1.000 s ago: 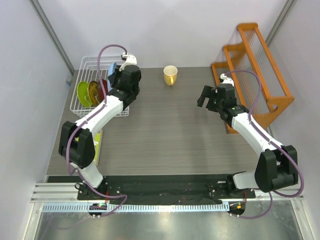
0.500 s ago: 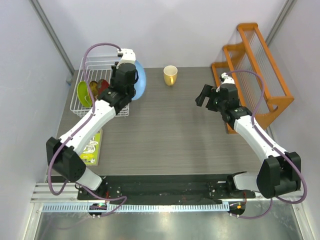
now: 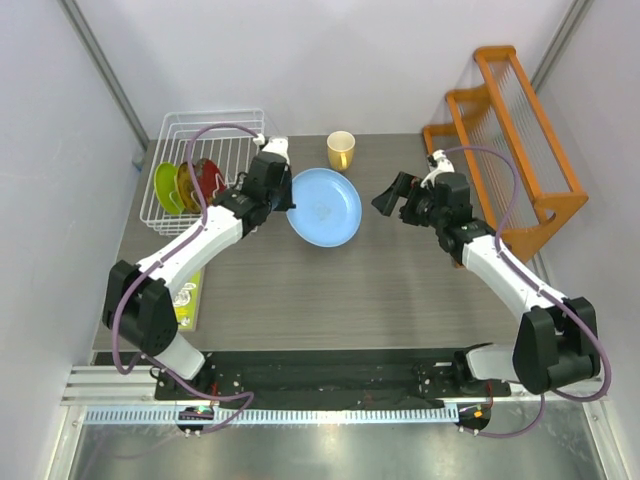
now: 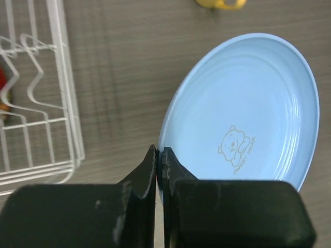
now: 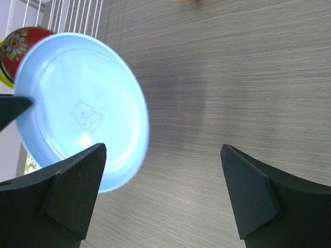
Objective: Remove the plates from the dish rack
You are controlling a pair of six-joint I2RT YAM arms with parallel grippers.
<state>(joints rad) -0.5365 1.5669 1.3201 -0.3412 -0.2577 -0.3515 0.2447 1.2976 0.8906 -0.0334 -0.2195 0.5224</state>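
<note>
Grey wood-grain table (image 3: 330, 290) from above: the left gripper (image 3: 287, 204) pinches the light blue plate (image 3: 328, 208) at its 9 o'clock rim, while the right gripper (image 3: 388, 197) gapes wide at the plate's 3 o'clock, apart from it. At 9 o'clock, the red floral plate (image 3: 209, 178), yellow plate (image 3: 188, 185) and lime green plate (image 3: 167, 187) stand in the dish rack (image 3: 215, 120). Left wrist: jaws clamped on the blue rim. Right wrist: fingers wide, blue plate at 9 o'clock

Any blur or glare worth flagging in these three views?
Top external: sharp, but glare on the pale metal rail below the arm bases. Left wrist: round light blue plate crisp, bear print legible; left claw dark and underexposed. Right wrist: plate's right rim smeared, small highlight on it; right claw a near-black silhouette.
</note>
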